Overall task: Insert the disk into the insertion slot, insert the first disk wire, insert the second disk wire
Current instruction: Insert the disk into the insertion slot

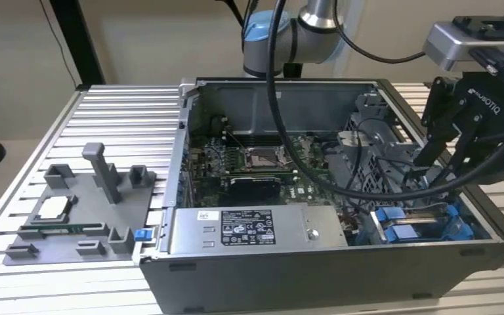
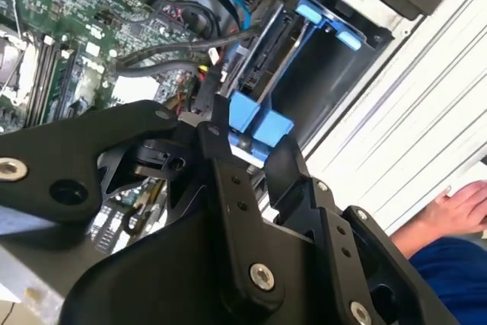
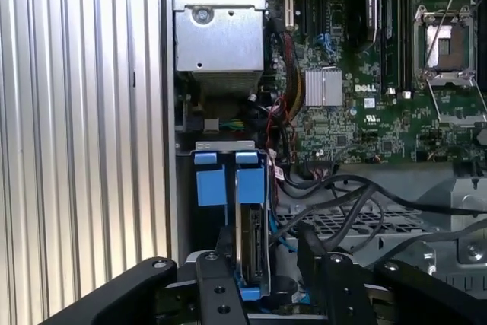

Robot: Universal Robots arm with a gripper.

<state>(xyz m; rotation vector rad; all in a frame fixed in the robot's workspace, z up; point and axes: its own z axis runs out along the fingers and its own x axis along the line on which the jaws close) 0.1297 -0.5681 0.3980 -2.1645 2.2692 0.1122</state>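
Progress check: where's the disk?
The disk stands edge-on in the slot between the fingers in the first wrist view, at the case corner on the exterior view's right.

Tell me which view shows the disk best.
The first wrist view: the disk stands edge-on in the slot, between the gripper's fingers. In the second wrist view the fingers partly cover it. In the exterior view its blue carrier shows low in the case, below the gripper.
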